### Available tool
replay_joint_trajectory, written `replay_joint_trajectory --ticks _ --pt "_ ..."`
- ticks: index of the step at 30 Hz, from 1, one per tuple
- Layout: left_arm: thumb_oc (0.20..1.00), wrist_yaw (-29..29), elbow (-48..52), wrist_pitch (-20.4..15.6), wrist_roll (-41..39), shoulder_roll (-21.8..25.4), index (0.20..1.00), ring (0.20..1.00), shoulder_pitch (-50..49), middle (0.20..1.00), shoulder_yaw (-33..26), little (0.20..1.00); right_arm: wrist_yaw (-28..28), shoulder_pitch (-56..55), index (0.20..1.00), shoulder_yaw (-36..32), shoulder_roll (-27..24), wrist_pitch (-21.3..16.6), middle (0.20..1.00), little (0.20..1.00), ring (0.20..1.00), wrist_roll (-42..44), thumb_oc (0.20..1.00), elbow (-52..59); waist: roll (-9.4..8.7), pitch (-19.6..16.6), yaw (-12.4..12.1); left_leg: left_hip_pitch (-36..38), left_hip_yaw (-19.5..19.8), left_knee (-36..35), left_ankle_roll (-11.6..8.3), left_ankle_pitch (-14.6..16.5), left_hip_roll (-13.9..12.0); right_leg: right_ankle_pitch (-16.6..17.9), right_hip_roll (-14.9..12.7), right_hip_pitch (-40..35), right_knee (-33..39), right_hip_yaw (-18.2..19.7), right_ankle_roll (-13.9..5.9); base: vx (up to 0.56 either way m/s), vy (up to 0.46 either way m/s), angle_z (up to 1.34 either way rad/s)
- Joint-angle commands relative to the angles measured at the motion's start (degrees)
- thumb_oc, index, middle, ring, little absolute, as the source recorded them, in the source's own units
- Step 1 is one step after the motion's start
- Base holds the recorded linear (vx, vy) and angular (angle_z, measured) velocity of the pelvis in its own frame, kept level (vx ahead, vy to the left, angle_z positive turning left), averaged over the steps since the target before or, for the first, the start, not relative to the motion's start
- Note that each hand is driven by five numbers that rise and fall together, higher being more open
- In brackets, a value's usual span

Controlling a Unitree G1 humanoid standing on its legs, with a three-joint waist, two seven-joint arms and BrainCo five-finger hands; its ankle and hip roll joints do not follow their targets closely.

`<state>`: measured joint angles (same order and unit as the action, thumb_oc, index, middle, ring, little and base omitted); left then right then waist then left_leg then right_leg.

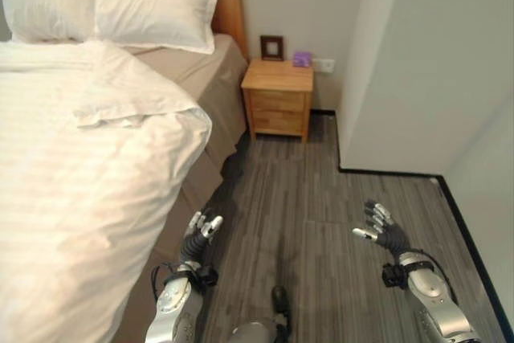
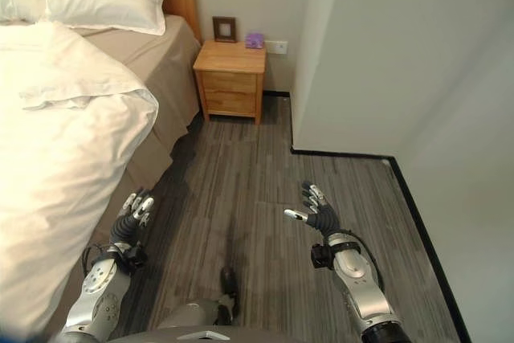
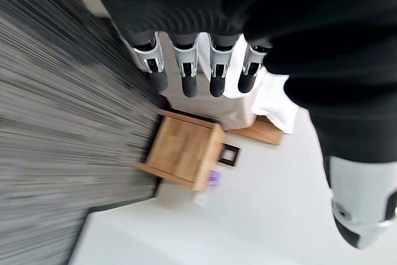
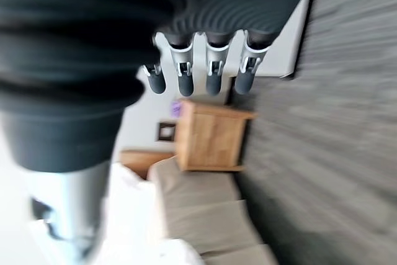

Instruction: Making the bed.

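White duvet (image 1: 72,190) lies rumpled on the bed (image 1: 213,86), top corner folded back, both left hand (image 1: 201,230) and right hand (image 1: 381,230) released over the floor; soft, light, floppy, so pinch the folded edge.

white striped duvet (image 1: 72,198), tan sheet (image 1: 205,78)

Beside the left robot hand (image 1: 202,229), a soft white cloth duvet (image 1: 72,190) with faint woven stripes drapes over a matt beige sheet (image 1: 210,86). Ahead, a smooth light-wood nightstand (image 1: 278,98) stands on grey, streaky wood-grain floor (image 1: 305,222).
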<state>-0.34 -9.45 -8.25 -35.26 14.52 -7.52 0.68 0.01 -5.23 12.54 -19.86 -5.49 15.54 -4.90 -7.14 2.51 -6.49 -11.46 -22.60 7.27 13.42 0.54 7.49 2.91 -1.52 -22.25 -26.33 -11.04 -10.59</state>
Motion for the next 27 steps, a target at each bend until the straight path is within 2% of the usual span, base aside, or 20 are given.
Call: replay_joint_trajectory --ticks 1,2,3,4,5,6,7,8,9,10,11,12,13,14,15,16,19,21,23,27 --pt "1.0 -2.29 5.55 -3.86 -4.6 0.73 1.0 1.0 5.15 1.0 -1.0 1.0 1.16 4.95 1.0 -2.36 1.6 -3.58 1.0 1.0 1.0 -1.44 1.0 3.79 2.07 1.47 -1.28 0.83 4.28 -2.38 -8.42 -3.15 -3.56 16.64 -11.62 9.05 -9.05 5.45 -2.02 0.66 0.213 0.36" --pt "1.0 -2.71 5.61 -4.81 -6.3 0.81 1.0 1.0 6.22 1.0 -2.06 1.0 1.55 5.94 1.0 -0.95 2.88 -4.44 1.0 1.0 1.0 0.16 1.0 2.47 5.33 3.59 0.76 6.95 8.37 -2.52 -6.51 -1.22 -4.7 13.67 -9.18 21.42 -20.67 6.85 0.89 0.58 0.102 0.65" --pt "1.0 -2.82 5.62 -5.13 -7.67 0.73 1.0 1.0 6.68 1.0 -2.79 1.0 2.4 6.67 1.0 -0.4 2.99 -4.4 1.0 1.0 1.0 -0.13 1.0 2.51 6.05 4.08 1.89 10.4 11.45 -3.49 -6.37 -0.41 -4.78 8.34 -9.15 26.44 -20.98 6.91 2.48 1.07 -0.06 1.03" --pt "1.0 -3.32 6.51 -5.64 -9.37 0.61 1.0 1.0 6.96 1.0 -3.24 1.0 3.68 6.69 1.0 -0.69 2.32 -4.8 1.0 1.0 1.0 1.16 1.0 3.2 6.33 4.59 3.15 15.28 16.99 -4.78 -7.17 0.24 -4.46 3.07 -9.37 31.69 -12.83 5.53 3.81 0.97 -0.27 1.9" --pt "1.0 -3.98 7.09 -5.91 -10.18 0.42 1.0 1.0 6.82 1.0 -3.29 1.0 4.49 6.47 1.0 -1.27 2.02 -4.99 1.0 1.0 1.0 2.37 1.0 3.49 6.5 4.79 4.31 17.12 20.48 -5.13 -8.16 0.17 -4.55 3.2 -8.78 32.2 -5.71 5.16 3.62 0.91 -0.369 1.61" --pt "1.0 -4.54 7.24 -6.07 -10.37 0.7 1.0 1.0 6.09 1.0 -3.35 1.0 4.83 5.83 1.0 -2.13 1.65 -5.09 1.0 1.0 1.0 3.62 1.0 4.05 6.0 5.19 4.84 18.31 23.18 -5.16 -8.87 1.05 -4.28 3.23 -8.44 32.24 0.04 6.58 2.98 0.67 -0.359 2.96" --pt "1.0 -4.75 7.82 -6.53 -9.82 1.07 1.0 1.0 5.9 1.0 -3.45 1.0 5.23 4.95 1.0 -3.1 1.09 -5.33 1.0 1.0 1.0 4.4 1.0 4.28 5.05 5.16 5.59 18.98 26.9 -5.01 -9.89 2.39 -3.64 3.13 -6.57 31.69 13.45 10.9 2.3 0.41 -0.249 2.71" --pt "1.0 -4.74 7.84 -6.52 -9.81 1.08 1.0 1.0 5.86 1.0 -3.44 1.0 5.24 4.92 1.0 -3.1 1.09 -5.33 1.0 1.0 1.0 4.41 1.0 4.3 5.19 5.24 5.86 19.06 27.18 -4.99 -9.91 2.34 -3.79 3.66 -6.52 31.01 14.44 10.5 2.32 0.47 -0.266 3.35" --pt "1.0 -4.49 7.82 -7.43 -9.13 1.57 1.0 1.0 5.79 1.0 -3.43 1.0 5.82 3.39 1.0 -4.07 0.21 -5.62 1.0 1.0 1.0 4.59 1.0 4.73 4.72 5.22 6.68 19.59 32.3 -4.99 -10.77 2.93 -3.38 3.19 -4.63 30.75 22.52 18.48 0.34 0.36 -0.233 2.17" --pt "1.0 -4.45 7.41 -7.77 -9.29 1.9 1.0 1.0 6.31 1.0 -3.3 1.0 5.96 2.26 1.0 -4.86 -0.64 -5.44 1.0 1.0 1.0 4.8 1.0 5.83 3.92 5.3 7.06 19.34 36.18 -4.78 -11.58 3.36 -3.16 3.3 -3.55 30.51 23.51 25.32 -1.59 0.54 -0.5 2.02" --pt "1.0 -5.1 6.78 -7.1 -10.23 2.17 1.0 1.0 6.58 1.0 -3.49 1.0 6.91 -0.74 1.0 -7.29 -1.76 -5.19 1.0 1.0 1.0 5.92 1.0 8.72 2.72 4.98 6.58 18.15 42.15 -2.47 -12.48 4.19 -3.52 0.6 -2.88 27.94 22.36 30.64 -0.89 0.42 -0.607 1.87" --pt "1.0 -4.59 5.9 -7.89 -7.64 2.43 1.0 1.0 6.56 1.0 -4.46 1.0 8.28 -0.53 1.0 -6.59 -2.53 -5.31 1.0 1.0 1.0 7.46 1.0 9.14 1.96 5.14 5.56 17.93 43.74 -1.16 -13.09 4.51 -4.5 0.7 -3.27 26.77 22.67 26.82 0.07 0.45 -0.769 3.69" --pt "1.0 -5.06 5.16 -7.56 -7.65 1.23 1.0 1.0 6.0 1.0 -3.71 1.0 8.25 -0.41 1.0 -8.24 -3.41 -6.3 1.0 1.0 1.0 9.12 1.0 10.2 1.61 5.66 5.3 14.71 45.05 4.48 -14.66 2.32 -5.09 0.77 -3.69 24.69 23.14 23.1 1.16 0.27 -0.503 3.98" --pt "1.0 -5.04 5.15 -7.56 -7.64 1.23 1.0 1.0 6.05 1.0 -3.7 1.0 8.27 -0.36 1.0 -8.26 -3.41 -6.32 1.0 1.0 1.0 9.15 1.0 10.17 1.49 5.49 5.59 14.31 45.34 4.54 -14.72 2.07 -4.87 0.95 -3.92 24.88 23.29 22.86 1.1 0.15 -0.518 4.95" --pt "1.0 -4.28 3.46 -7.41 -9.89 -0.16 1.0 1.0 6.86 1.0 -3.81 1.0 6.6 0.58 1.0 -9.24 -3.95 -7.11 1.0 1.0 1.0 10.13 1.0 9.2 0.72 6.71 6.27 7.77 37.36 11.55 -14.59 0.99 -6.41 0.22 -5.35 23.15 23.93 17.19 2.36 0.01 -0.366 3.06" --pt "1.0 -3.56 2.81 -7.56 -10.98 -0.81 1.0 1.0 6.87 1.0 -3.91 1.0 6.22 0.01 1.0 -9.66 -3.85 -7.09 1.0 1.0 1.0 10.87 1.0 9.51 1.07 6.87 7.36 7.5 28.91 10.44 -14.43 0.86 -8.86 -0.35 -5.67 21.52 24.6 12.8 3.13 0.01 -0.467 2.93" --pt "1.0 -3.6 0.93 -6.45 -9.85 -0.52 1.0 1.0 5.08 1.0 -2.94 1.0 5.74 -2.05 1.0 -9.9 -2.67 -6.83 1.0 1.0 1.0 10.87 1.0 9.97 1.52 6.4 8.04 6.76 15.79 7.35 -14.01 1.1 -9.72 -0.69 -5.5 19.44 26.49 5.67 4.07 -0.01 -0.248 1.97" --pt "1.0 -4.29 1.63 -5.81 -10.07 -0.67 1.0 1.0 4.11 1.0 -2.97 1.0 6.18 -3.57 1.0 -9.85 -1.76 -6.3 1.0 1.0 1.0 10.84 1.0 9.53 2.22 5.67 8.14 8.87 14.6 1.84 -14.4 0.87 -9.57 -1.2 -4.87 19.07 27.79 3.75 4.24 -0.01 -0.094 1.38" --pt "1.0 -4.51 1.83 -5.67 -9.83 -0.93 1.0 1.0 3.53 1.0 -2.47 1.0 6.52 -3.65 1.0 -8.15 -1.42 -5.62 1.0 1.0 1.0 9.0 1.0 8.51 2.88 5.32 7.96 10.19 18.85 -2.99 -14.34 0.29 -7.91 -1.47 -4.22 18.86 28.92 2.57 4.5 0.0 -0.049 0.63" --pt "1.0 -3.92 2.47 -5.37 -8.61 -0.84 1.0 1.0 2.17 1.0 -2.94 1.0 8.28 -4.07 1.0 -4.95 0.16 -4.29 1.0 1.0 1.0 9.47 1.0 8.83 3.33 4.72 8.42 11.89 19.63 -7.12 -14.62 -0.75 -7.46 -1.0 -3.63 18.14 31.13 1.78 4.14 0.02 -0.01 0.29"
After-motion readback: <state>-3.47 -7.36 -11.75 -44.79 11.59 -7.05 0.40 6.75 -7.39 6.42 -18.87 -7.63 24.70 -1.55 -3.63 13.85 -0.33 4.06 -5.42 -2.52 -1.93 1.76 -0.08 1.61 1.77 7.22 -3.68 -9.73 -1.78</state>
